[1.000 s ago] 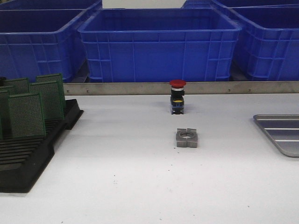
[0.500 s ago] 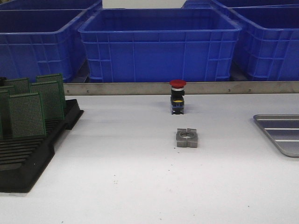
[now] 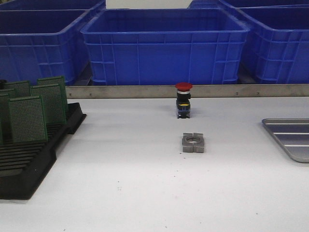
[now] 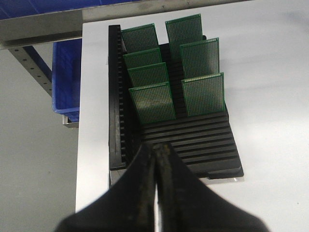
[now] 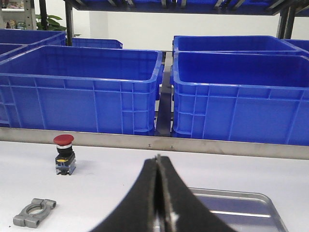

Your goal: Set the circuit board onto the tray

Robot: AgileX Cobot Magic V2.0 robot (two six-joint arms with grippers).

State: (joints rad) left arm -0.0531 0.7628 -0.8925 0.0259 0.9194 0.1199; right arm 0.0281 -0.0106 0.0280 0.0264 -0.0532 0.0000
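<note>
Several green circuit boards stand upright in a black slotted rack at the table's left; they also show in the left wrist view. The silver-grey metal tray lies at the right edge and is empty; its rim shows in the right wrist view. My left gripper is shut and empty, above the rack's near end. My right gripper is shut and empty, above the table beside the tray. Neither gripper shows in the front view.
A red-capped push button stands mid-table at the back, with a grey metal clamp ring in front of it. Big blue bins line a shelf behind a metal rail. The table's left edge runs beside the rack.
</note>
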